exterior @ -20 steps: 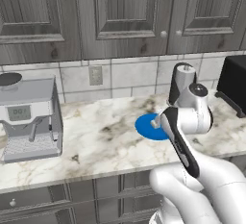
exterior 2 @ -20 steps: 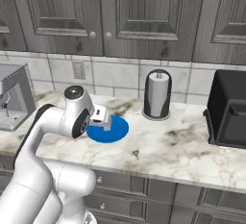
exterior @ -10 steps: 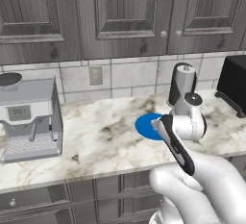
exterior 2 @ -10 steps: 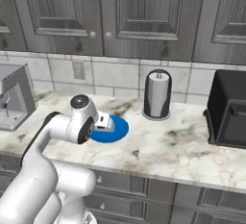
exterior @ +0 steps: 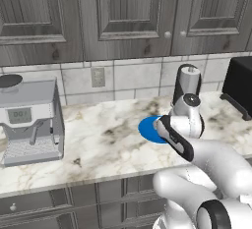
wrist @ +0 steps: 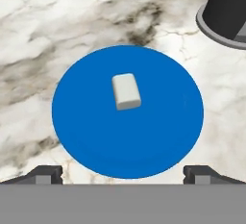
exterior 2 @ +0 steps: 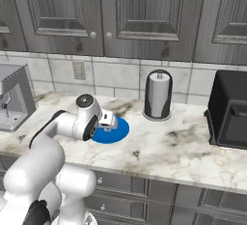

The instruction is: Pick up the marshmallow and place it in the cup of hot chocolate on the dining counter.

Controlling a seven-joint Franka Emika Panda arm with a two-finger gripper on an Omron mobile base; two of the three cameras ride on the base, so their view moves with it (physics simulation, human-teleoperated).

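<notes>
Veined marble counter point(exterior: 108, 139); grey cabinets point(exterior: 123, 16) above; tiled backsplash point(exterior 2: 116, 74).

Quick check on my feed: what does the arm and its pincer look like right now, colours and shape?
A glossy white arm of rounded segments with dark joint bands and a black round cap at the wrist. The pincer ends in two small dark, blocky fingertips. No cables or markings visible.

I saw a marble counter point(exterior: 108, 139) on grey wooden cabinets carrying an espresso machine point(exterior: 30, 120) at left, a blue round plate point(wrist: 127, 112) mid-counter, a paper towel holder point(exterior 2: 158, 95) behind it, and a black toaster point(exterior 2: 230, 109) far right.
</notes>
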